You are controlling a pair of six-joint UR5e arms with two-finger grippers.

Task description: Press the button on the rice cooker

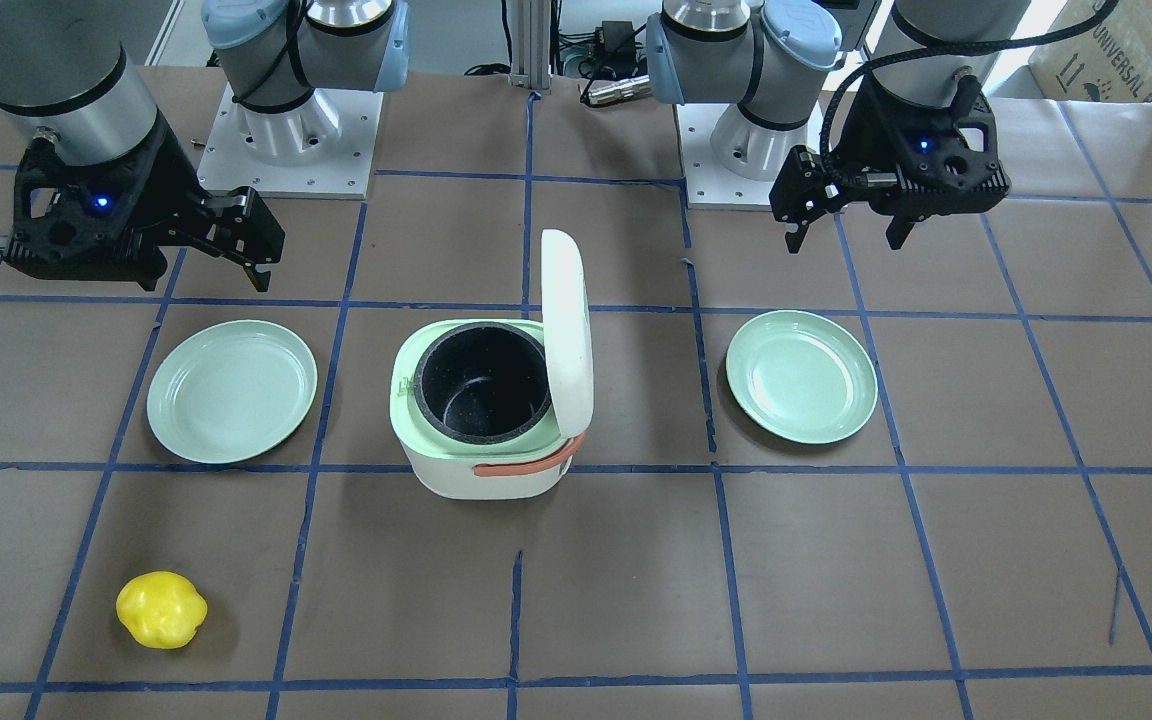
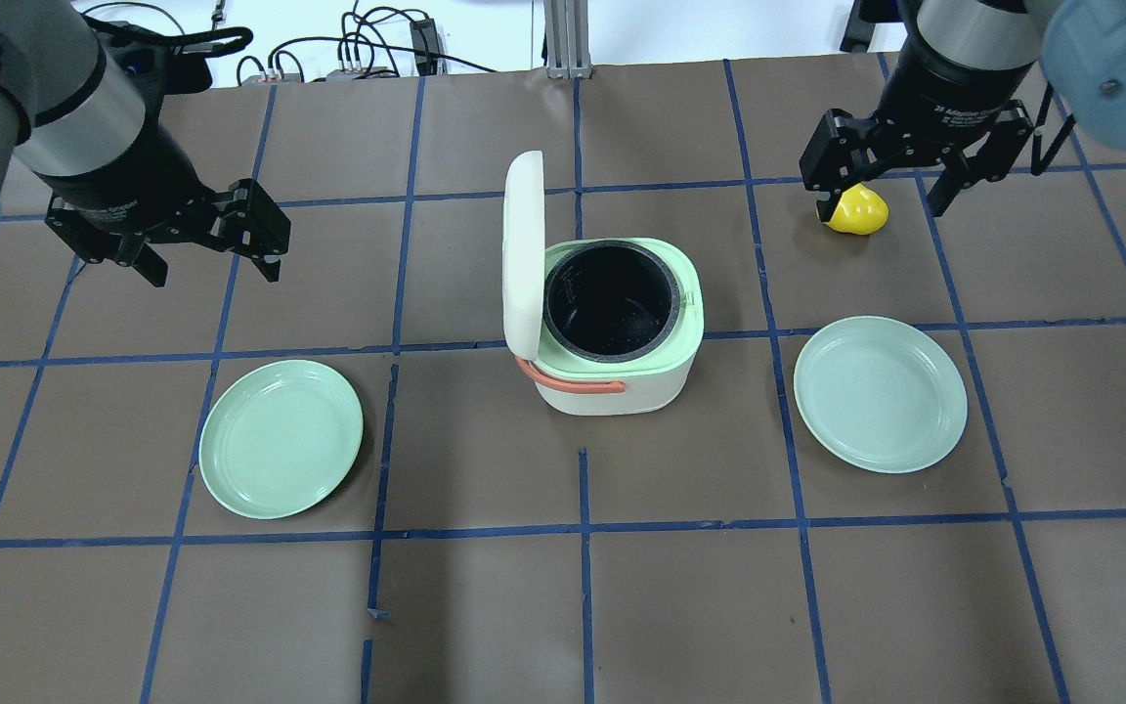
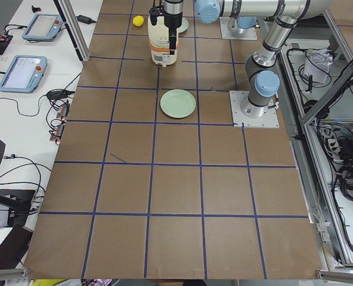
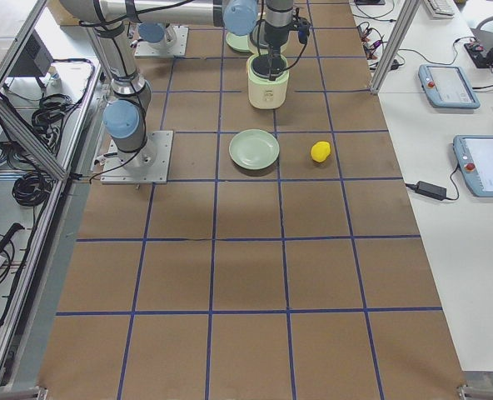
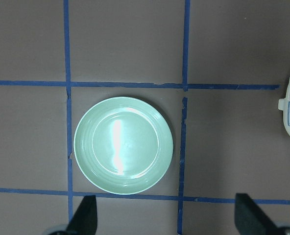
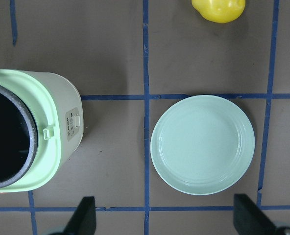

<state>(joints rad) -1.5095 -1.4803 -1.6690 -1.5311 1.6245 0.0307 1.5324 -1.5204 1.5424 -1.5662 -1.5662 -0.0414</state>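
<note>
The white and green rice cooker point(image 1: 456, 478) stands mid-table with its white lid point(image 1: 566, 330) swung up and its black pot bare; it also shows in the overhead view point(image 2: 666, 383). In the right wrist view the cooker point(image 6: 61, 147) has a small green tab point(image 6: 48, 133) on its rim. My left gripper point(image 2: 213, 272) hangs open and empty above the table, far left of the cooker. My right gripper point(image 2: 883, 205) hangs open and empty, far right of it. Neither touches the cooker.
A green plate point(image 2: 281, 438) lies left of the cooker, under the left gripper point(image 5: 165, 220). A second green plate point(image 2: 880, 393) lies right of it, under the right gripper point(image 6: 165, 220). A yellow lemon-like object point(image 2: 861, 210) lies beyond that plate.
</note>
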